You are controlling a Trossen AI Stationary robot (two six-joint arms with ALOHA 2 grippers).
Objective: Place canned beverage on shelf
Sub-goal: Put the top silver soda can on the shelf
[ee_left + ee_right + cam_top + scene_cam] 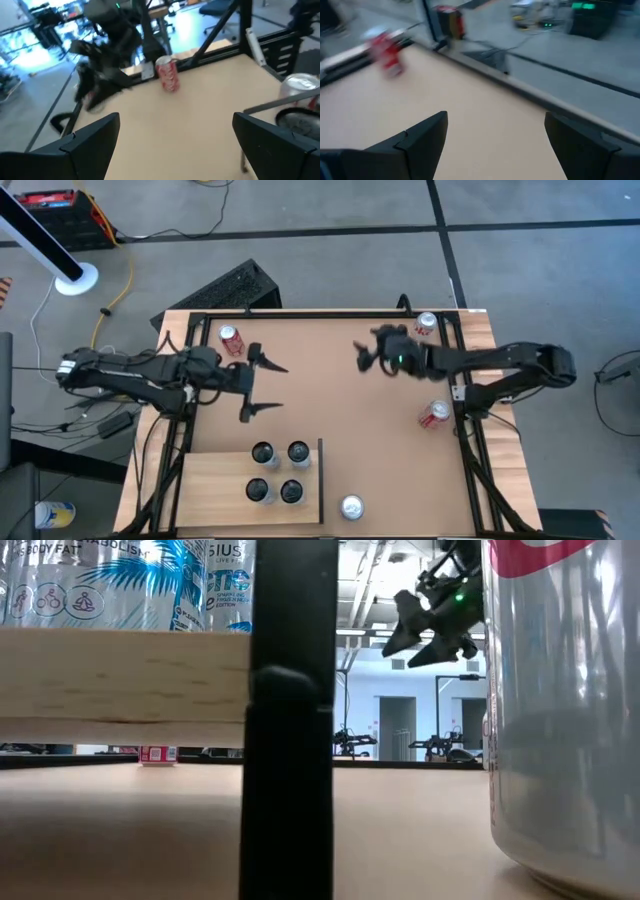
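Note:
The pale wood shelf [215, 490] lies at the table's near left, its black rail [320, 480] on the right side. Several dark-topped cans [277, 470] stand on it. A silver can [351, 507] stands on the table just right of the rail, and looms close in the low view [560, 710]. Red cans stand at the far left [231, 338] and at the right [433, 414]. My left gripper [262, 386] is open and empty above the table's left-middle. My right gripper [364, 356] is open and empty, raised over the far middle [432, 632].
Another silver can [427, 323] stands at the far right corner. A black frame [300, 313] runs along the table's edges. The middle of the brown tabletop [340, 410] lies between the two grippers. The left wrist view shows the right red can [167, 73] ahead.

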